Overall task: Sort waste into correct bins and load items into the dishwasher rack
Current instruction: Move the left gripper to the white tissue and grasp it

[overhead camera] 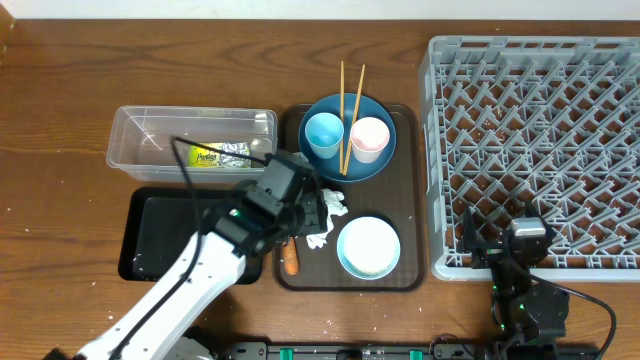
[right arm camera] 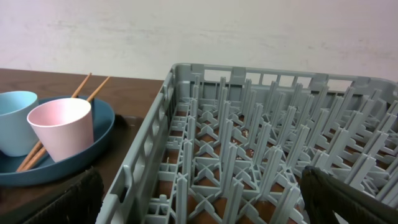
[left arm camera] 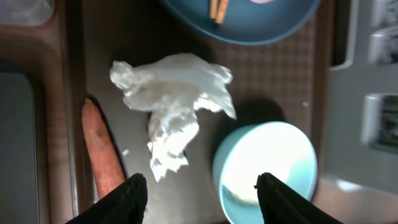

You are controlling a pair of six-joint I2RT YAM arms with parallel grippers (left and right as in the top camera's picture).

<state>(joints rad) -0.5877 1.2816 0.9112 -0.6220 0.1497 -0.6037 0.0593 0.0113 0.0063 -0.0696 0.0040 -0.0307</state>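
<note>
A crumpled white tissue (left arm camera: 171, 106) lies on the brown serving tray (overhead camera: 410, 200), with an orange bit (left arm camera: 102, 155) to its left and the white bowl (left arm camera: 267, 165) to its right. My left gripper (left arm camera: 202, 186) hangs open just short of the tissue (overhead camera: 328, 215), nothing between its fingers. The dark blue plate (overhead camera: 347, 165) carries a light blue cup (overhead camera: 323, 133), a pink cup (overhead camera: 369, 138) and two chopsticks (overhead camera: 345, 110). A snack wrapper (overhead camera: 218, 155) lies in the clear tub (overhead camera: 135, 140). My right gripper (right arm camera: 202, 186) stands open at the near edge of the grey dishwasher rack (right arm camera: 249, 155).
A shallow black tray (overhead camera: 150, 240) sits in front of the clear tub, left of the serving tray. The rack (overhead camera: 540, 150) fills the right side of the table. My left arm crosses over the black tray's right end.
</note>
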